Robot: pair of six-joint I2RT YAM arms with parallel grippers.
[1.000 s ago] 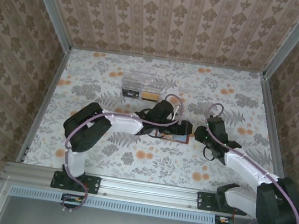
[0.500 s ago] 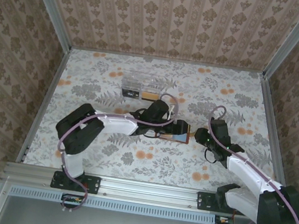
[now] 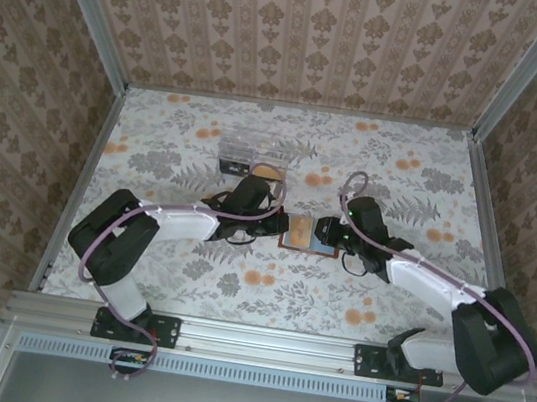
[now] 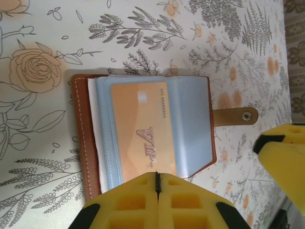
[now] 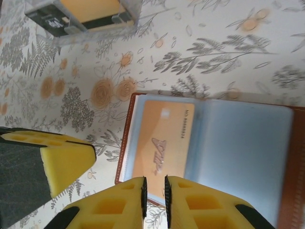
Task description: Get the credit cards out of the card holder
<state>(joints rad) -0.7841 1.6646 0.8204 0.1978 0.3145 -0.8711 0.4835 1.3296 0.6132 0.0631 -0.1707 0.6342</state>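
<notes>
Card holder (image 4: 195,119) lies open and flat on the table (image 4: 143,38), blue-grey inside facing up, between the two grippers and just beside each. One orange card (image 4: 140,129) sits in the top sleeve, on the half away from the strap (image 4: 236,116).

Key geometry: in both wrist views the card's long axis runs straight away from the fingertips, with its near short edge at the holder's near rim. The open holder's long axis runs crosswise, from arm to arm.

Left gripper (image 4: 157,177): pads pressed fully together at that near rim. Looks like nothing is pinched, but the contact itself is hidden. Right gripper (image 5: 155,183): only a thin slit between the pads, holding nothing, on the strap side.

The left arm is nearer the card, so my read is that the pull falls to it, with the right pinning the empty half. It would need to reopen and catch the card's near edge.

Count:
- 1 holder
- 1 card visible in it; more sleeves are stacked below, contents not visible
- 1 clear box (image 3: 262,145) further back, with at least 2 cards in it, one orange and one dark
- 2 grippers
</notes>
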